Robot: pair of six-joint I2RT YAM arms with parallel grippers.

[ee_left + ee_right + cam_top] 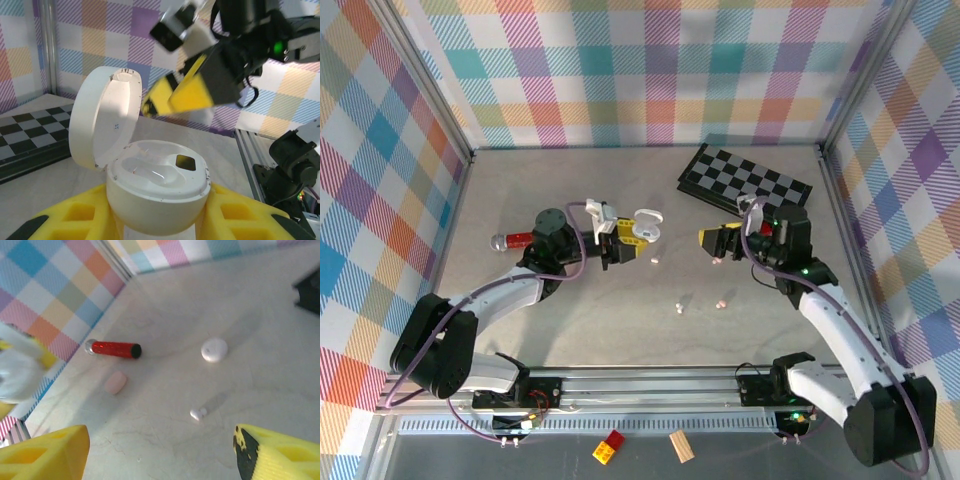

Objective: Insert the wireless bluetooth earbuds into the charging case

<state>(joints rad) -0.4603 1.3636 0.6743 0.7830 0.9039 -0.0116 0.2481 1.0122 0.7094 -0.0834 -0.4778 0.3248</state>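
A checkerboard (745, 180) lies at one o'clock. A red tube (515, 240) rests at nine. A red-yellow block (610, 449) and a wooden block (680, 446) sit at six.

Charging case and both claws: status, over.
Left claw shut on open-lidded charging case. Right claw open, empty, above table. Earbuds loose on table. Nothing between right claw and nearest earbud.
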